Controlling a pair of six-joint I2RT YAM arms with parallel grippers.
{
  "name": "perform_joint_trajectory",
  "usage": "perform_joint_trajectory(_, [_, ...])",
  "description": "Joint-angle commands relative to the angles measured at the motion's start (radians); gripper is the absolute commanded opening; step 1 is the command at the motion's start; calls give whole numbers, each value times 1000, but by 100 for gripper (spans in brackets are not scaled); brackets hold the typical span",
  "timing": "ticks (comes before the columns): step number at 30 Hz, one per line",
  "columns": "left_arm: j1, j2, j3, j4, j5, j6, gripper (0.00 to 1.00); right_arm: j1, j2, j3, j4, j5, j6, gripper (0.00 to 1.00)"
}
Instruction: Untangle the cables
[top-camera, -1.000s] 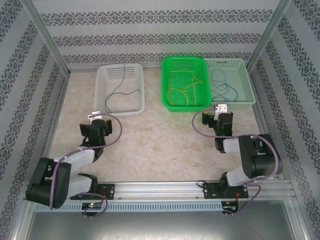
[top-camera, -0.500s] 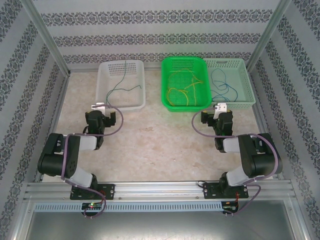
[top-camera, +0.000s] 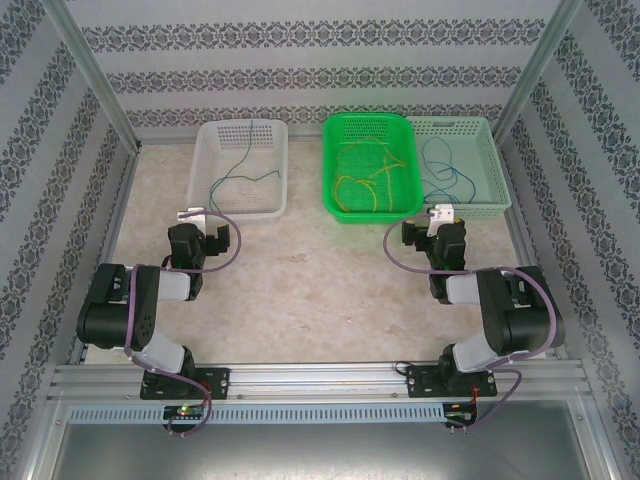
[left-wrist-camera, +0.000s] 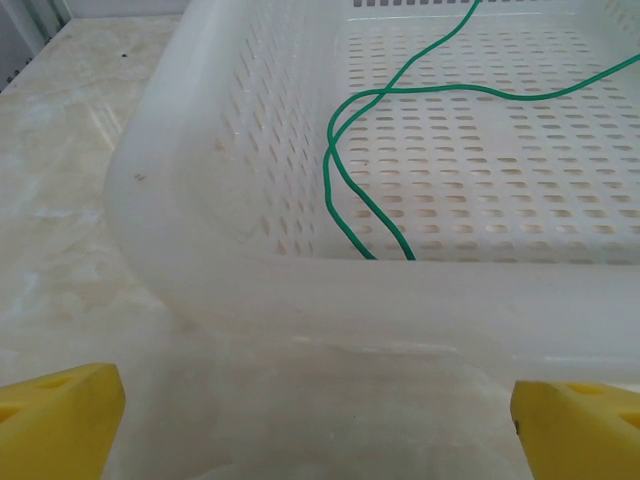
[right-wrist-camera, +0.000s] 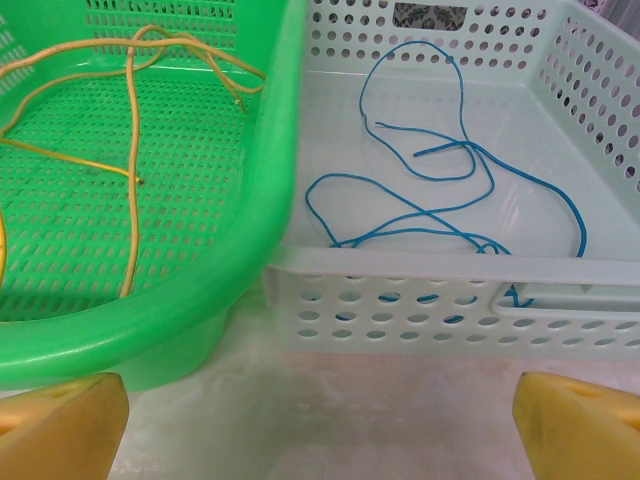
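left pincer (top-camera: 192, 214) is hovering over the desk (top-camera: 320, 285) just in front of the near wall of the white basket (top-camera: 206, 165), jaws standing wide and gripping nothing. in the left wrist view its yellow fingertips (left-wrist-camera: 55, 420) are flanking the basket's near rim. inside that basket a green cable (left-wrist-camera: 331, 160) is lying loose on the perforated floor, looping across itself twice.

right pincer (top-camera: 440, 214) is likewise gaping wide and empty, facing the seam where the green basket (top-camera: 330, 190) and the pale teal basket (top-camera: 500, 185) are touching side by side. yellow cables (right-wrist-camera: 133, 200) are curling over one another in the green basket. a blue cable (right-wrist-camera: 363, 100) is sprawling in open loops across the floor of the pale teal basket, its near end dipping behind the front wall.

both arms are reaching over the desk from its front edge.
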Motion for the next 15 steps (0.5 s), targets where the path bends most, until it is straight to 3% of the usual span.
perform_joint_trajectory(1, [-7, 5, 8, 39, 14, -2, 100, -4, -6, 13, 26, 20, 9, 98])
perform_joint_trajectory(15, [-7, 6, 8, 39, 15, -2, 100, -7, -3, 23, 12, 9, 13, 98])
